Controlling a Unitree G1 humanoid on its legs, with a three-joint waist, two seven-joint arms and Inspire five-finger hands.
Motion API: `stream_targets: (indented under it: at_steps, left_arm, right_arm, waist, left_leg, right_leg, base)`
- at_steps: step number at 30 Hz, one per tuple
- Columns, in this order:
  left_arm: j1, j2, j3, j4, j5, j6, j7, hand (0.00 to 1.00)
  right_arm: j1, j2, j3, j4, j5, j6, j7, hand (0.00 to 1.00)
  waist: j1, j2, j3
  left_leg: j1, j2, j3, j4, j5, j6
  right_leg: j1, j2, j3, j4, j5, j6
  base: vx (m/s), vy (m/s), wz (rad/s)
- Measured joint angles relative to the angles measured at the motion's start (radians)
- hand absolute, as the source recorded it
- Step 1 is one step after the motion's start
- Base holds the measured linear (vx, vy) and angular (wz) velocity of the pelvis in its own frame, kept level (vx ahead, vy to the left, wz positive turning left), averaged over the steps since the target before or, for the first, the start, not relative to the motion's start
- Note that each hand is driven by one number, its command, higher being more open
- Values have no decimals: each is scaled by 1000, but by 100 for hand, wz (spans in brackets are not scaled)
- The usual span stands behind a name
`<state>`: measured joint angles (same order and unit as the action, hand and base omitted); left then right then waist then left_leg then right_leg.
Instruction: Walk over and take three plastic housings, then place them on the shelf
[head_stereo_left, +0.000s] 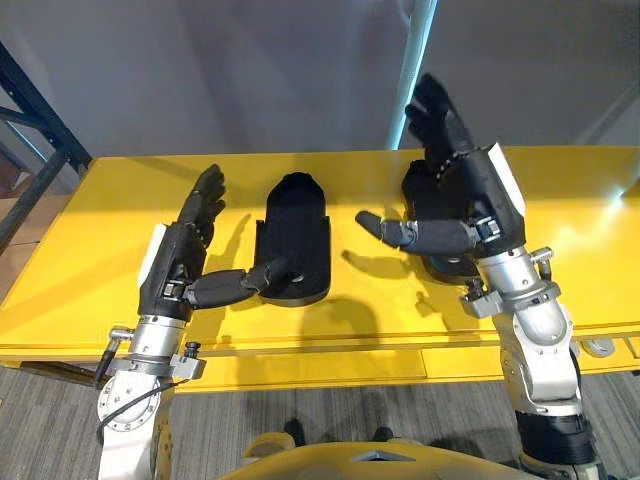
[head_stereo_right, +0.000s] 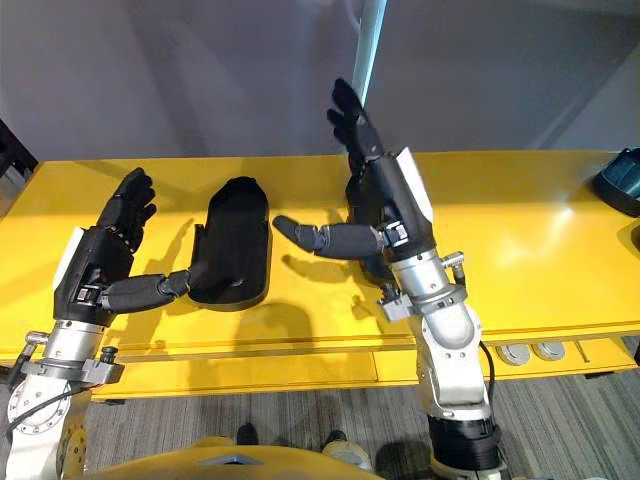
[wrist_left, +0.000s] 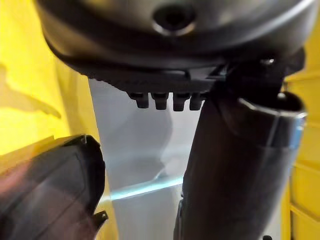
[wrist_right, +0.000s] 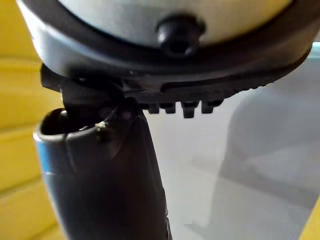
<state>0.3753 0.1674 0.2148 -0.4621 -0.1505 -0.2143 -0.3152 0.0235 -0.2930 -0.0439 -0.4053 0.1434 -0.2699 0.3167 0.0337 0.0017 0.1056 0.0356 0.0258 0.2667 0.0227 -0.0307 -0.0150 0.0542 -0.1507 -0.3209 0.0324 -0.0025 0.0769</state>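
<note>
Yellow desk (head_stereo_left: 100, 290) with a black plastic housing (head_stereo_left: 298, 225) lying flat in the middle of it, so I'll use that one as the reference. The left hand (head_stereo_left: 180, 255) sits just left of the housing, fingers (head_stereo_left: 205, 195) straight and spread wide, holding nothing. Its thumb reaches across and looks like it's hovering above the housing's near left corner. The right hand (head_stereo_left: 470, 195) is off to the right of the housing, raised a bit, also wide open and empty, thumb pointing back toward it.

My read is that this is the grab step, just starting. To do it well, I'd slide the left hand further in so the fingers go over the top while the thumb hooks under that side lip, then close evenly. The shell looks smooth and light, so a pinch on one corner would probably just skate it across the desk.

Count: one housing in plain sight, plus a second dark shape (head_stereo_left: 440, 268) right of it, mostly behind the right hand, probably another. That's two by my count, and the task wants three. Two hands, one desk.
</note>
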Motion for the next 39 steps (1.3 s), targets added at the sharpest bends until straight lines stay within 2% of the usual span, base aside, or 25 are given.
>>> stream_targets:
  at_steps: [5, 8, 12, 24, 33, 39]
  left_arm:
    - [56, 13, -2, -1, -25, 0, -110, 100]
    - [81, 21, -2, -6, -42, 1, -127, 100]
    - [119, 31, -1, -29, -33, 1, -130, 100]
    - [189, 31, 29, -33, 38, 1, -89, 100]
    - [205, 31, 24, -44, 135, 1, -33, 100]
    - [186, 31, -58, -40, 219, 1, 63, 100]
  right_arm:
    - [33, -21, 3, 0, -18, -2, -13, 100]
    - [38, -21, 4, 0, -17, -2, -37, 100]
    - [43, -21, 5, 0, -17, -2, -51, 100]
    - [43, -21, 35, 29, -18, 6, -103, 100]
    - [43, -20, 57, 44, -18, 28, -136, 100]
    - [43, -20, 58, 46, -18, 28, -144, 100]
  waist:
    - [-8, 7, 6]
    - [-8, 21, 15]
    - [-6, 23, 16]
    - [18, 41, 33]
    - [15, 33, 45]
    - [14, 32, 55]
  left_leg:
    - [-9, -2, -6, -7, -1, 0]
    - [-10, -5, -16, -11, 3, 1]
    - [-12, -9, -38, -22, 15, 1]
    - [-27, -21, -90, -46, 42, 4]
    - [-31, -21, -94, -46, 42, 4]
    - [-48, -20, -85, -41, 43, 5]
  right_leg:
    - [-7, 0, -5, -2, 0, 0]
    - [-6, -2, -15, -4, -1, 0]
    - [3, -2, -39, -16, -1, 0]
    - [0, -10, -89, -10, -9, 0]
    - [-9, -12, -90, 6, -18, -3]
    - [-37, -17, -84, 26, -24, -4]
  base:
    - [12, 8, 3]
    - [22, 12, 8]
    - [28, 3, 19]
    - [-5, 9, 13]
    - [2, 2, 1]
    - [-2, 6, -2]
